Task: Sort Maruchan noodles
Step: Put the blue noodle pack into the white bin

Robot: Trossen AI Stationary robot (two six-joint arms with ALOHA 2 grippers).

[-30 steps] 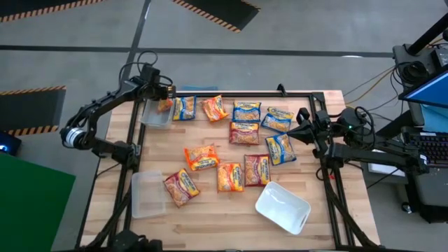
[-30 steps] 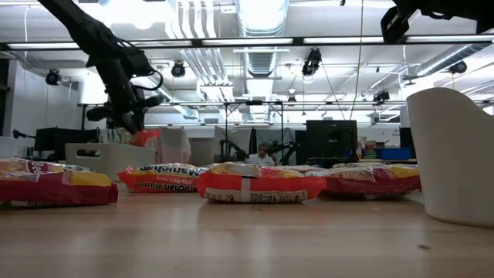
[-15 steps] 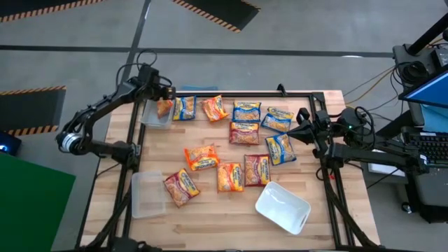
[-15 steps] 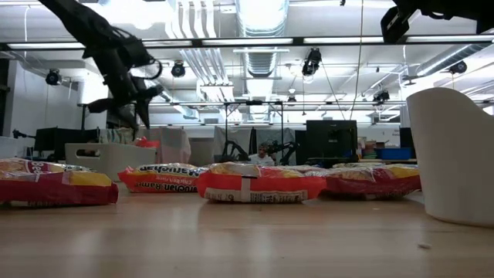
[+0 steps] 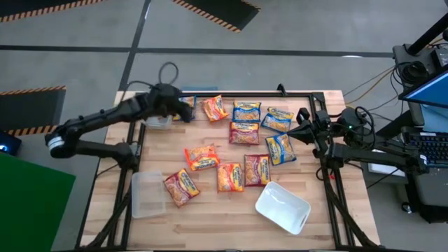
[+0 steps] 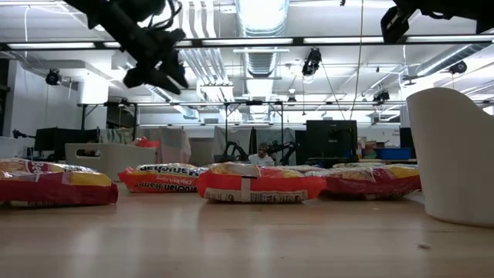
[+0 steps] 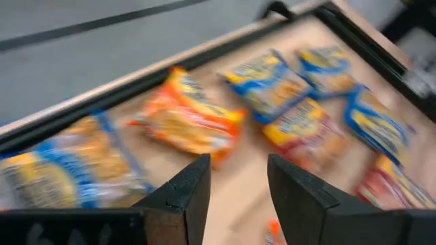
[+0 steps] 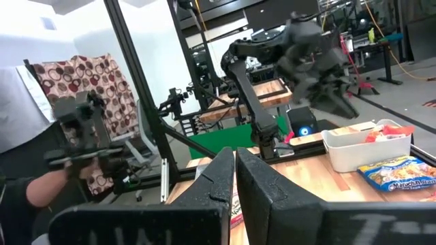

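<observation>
My left gripper [image 7: 235, 197] hangs unclenched above the blue and orange crinkly plastic noodle packets [image 5: 215, 107] at the table's far edge; my right gripper [image 5: 299, 131], fingers pressed together, waits by the right side.

You have ten Maruchan noodles packets loose on the table: four blue [image 5: 246, 110], three orange [image 5: 201, 157], three red [image 5: 257, 169]. One more orange packet [image 8: 379, 135] sits in the 10 o'clock tub [image 5: 157, 122]. You have three tubs: 10, 7 [image 5: 147, 194] and 5 o'clock [image 5: 282, 207].
</observation>
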